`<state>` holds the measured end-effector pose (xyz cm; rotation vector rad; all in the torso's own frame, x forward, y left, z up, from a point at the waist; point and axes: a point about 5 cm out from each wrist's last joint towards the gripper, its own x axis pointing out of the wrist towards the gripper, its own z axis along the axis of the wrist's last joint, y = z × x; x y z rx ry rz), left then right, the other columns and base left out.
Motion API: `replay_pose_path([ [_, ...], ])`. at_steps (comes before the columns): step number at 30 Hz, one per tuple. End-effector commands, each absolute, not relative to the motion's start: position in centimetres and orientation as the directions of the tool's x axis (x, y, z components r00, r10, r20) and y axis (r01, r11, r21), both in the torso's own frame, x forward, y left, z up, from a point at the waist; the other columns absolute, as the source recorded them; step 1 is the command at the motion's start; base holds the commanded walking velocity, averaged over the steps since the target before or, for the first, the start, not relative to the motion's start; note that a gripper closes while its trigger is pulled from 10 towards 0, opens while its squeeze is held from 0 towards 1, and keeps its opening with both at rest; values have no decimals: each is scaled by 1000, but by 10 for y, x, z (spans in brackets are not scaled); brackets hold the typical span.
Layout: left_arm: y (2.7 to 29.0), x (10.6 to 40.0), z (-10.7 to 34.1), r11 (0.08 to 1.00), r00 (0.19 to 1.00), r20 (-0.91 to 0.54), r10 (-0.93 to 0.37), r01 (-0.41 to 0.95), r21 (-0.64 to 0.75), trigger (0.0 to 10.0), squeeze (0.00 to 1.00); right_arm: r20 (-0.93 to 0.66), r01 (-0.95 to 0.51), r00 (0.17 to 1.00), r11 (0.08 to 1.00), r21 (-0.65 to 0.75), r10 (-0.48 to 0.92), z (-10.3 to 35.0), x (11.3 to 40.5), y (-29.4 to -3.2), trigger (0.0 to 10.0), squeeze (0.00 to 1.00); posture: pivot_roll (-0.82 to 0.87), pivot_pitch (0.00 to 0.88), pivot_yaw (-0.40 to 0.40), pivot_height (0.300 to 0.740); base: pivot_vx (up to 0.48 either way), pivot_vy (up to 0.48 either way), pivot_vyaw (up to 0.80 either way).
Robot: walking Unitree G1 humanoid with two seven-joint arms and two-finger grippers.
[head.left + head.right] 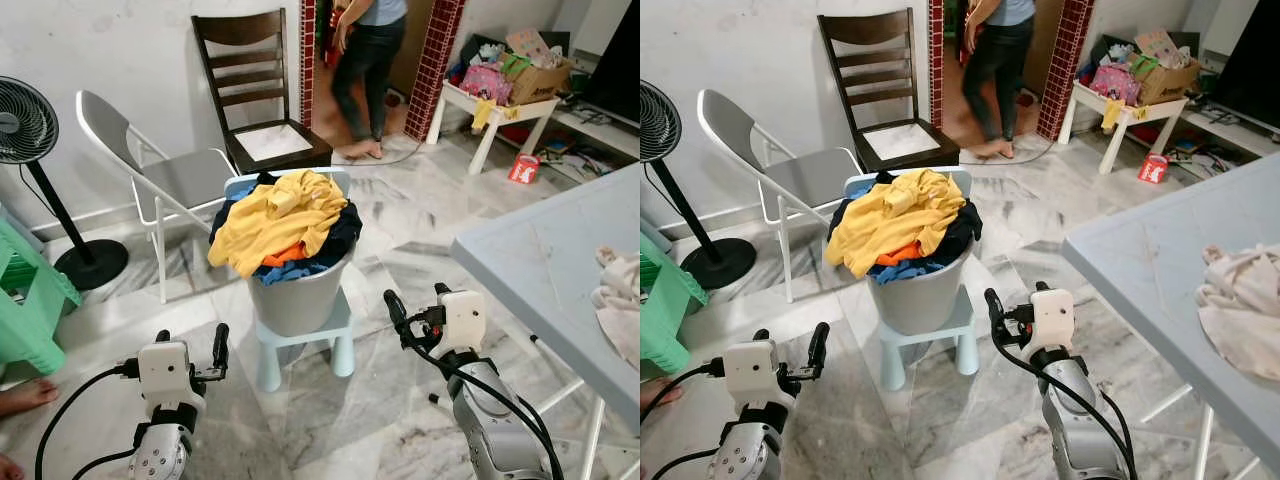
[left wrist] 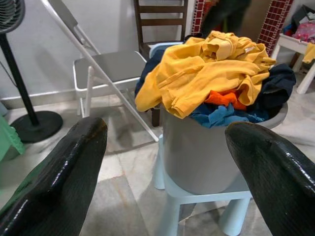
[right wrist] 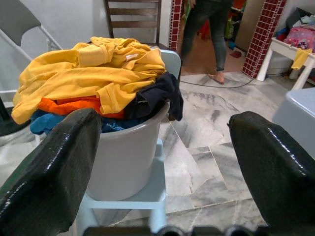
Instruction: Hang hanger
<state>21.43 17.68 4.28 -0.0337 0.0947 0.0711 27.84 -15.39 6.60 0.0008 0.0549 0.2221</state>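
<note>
Grey bucket (image 1: 297, 295) on small blue chair (image 1: 335, 338), heaped with clothes: yellow shirt (image 1: 275, 220) on top, orange, blue, dark items under. Left gripper (image 1: 190, 350) and right gripper (image 1: 418, 305) both spread, empty, flanking the chair. Can't make out a hanger.

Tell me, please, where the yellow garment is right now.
The yellow garment lies on top of the heaped clothes in the grey bucket, which stands on a light blue stool ahead, centred between both grippers.
</note>
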Motion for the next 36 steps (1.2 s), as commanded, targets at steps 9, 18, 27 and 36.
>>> replay_pose_path([
  [9,176,215,45,998,995,-90,44,-48,-41,10000,0,-20,-247,969,969,-4,247,73,280,-149,10000,0,63,0,-36,740,346,0,562],
  [18,175,215,44,999,995,-93,35,-39,-35,10000,0,-23,-245,969,970,-5,244,72,280,-149,10000,0,64,0,-34,740,363,0,215],
  [27,174,214,43,999,995,-98,32,-36,-31,10000,0,-26,-250,968,968,-7,250,71,280,-148,10000,0,69,0,-38,740,362,0,0],
  [36,174,213,42,999,994,-103,26,-29,-28,10000,0,-27,-253,967,967,-14,253,71,282,-148,10000,0,72,0,-41,740,361,0,0],
])
